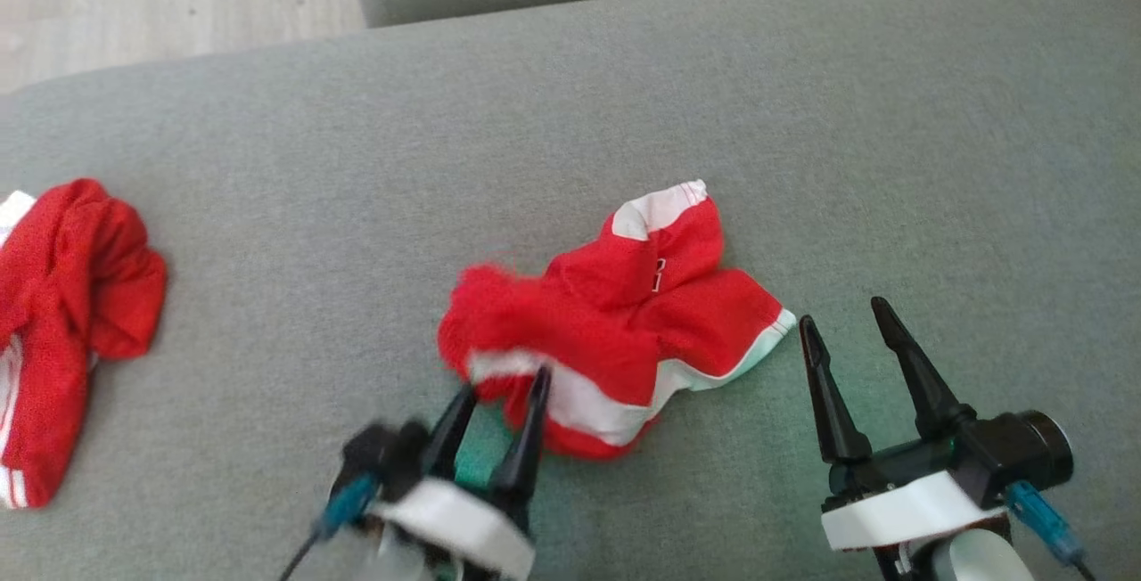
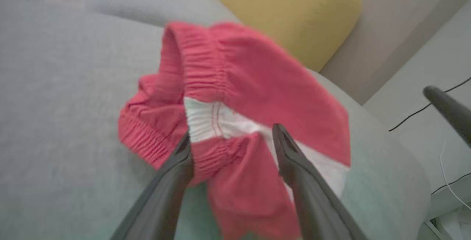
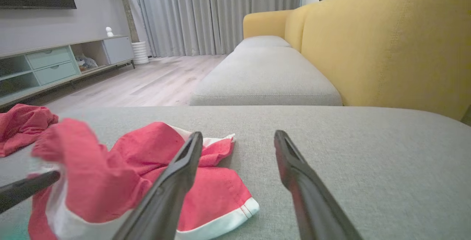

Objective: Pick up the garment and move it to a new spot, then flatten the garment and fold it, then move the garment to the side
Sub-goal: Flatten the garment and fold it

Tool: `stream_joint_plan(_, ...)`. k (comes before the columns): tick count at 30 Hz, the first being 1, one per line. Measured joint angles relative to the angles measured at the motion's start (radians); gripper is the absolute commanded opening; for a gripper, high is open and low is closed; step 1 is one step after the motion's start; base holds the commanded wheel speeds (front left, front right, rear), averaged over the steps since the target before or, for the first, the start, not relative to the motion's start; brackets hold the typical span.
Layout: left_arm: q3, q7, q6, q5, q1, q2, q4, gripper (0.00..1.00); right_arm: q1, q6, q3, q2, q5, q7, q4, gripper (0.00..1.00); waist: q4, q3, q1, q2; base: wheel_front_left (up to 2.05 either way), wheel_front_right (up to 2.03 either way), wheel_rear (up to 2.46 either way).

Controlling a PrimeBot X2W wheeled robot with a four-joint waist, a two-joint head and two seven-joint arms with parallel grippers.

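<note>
Garment (image 1: pixel 624 314) crumpled, long axis left-right. Left gripper (image 1: pixel 504 382) wide, tips straddling near-left edge, nothing pinched. Right gripper (image 1: pixel 843 314) wide, empty, just right. Left nearer.

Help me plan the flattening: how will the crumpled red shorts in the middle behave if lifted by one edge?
Probably floppy: the red shorts lie crumpled in loose folds on the grey cushion. Likely light, since the cloth looks thin. The gathered elastic waistband may stretch, so the rest would hang.
</note>
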Motion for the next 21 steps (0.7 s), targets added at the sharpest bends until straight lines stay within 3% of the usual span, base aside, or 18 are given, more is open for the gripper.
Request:
stream_joint_plan(9, 0.101, 0.000, -0.034, 0.021, 0.026, -0.013, -0.002, 1.00, 0.025, 0.000, 0.008, 0.000, 0.000, 0.000, 0.006, 1.00, 0.009, -0.018, 0.0000, 0.0000, 0.00, 0.00, 0.00)
stream_joint_plan(21, 0.098, 0.000, -0.034, -0.038, 0.026, 0.068, -0.011, 1.00, 0.010, 0.000, -0.023, 0.002, 0.001, 0.000, 0.005, 1.00, -0.013, 0.014, 0.0001, 0.0000, 0.00, 0.00, 0.00)
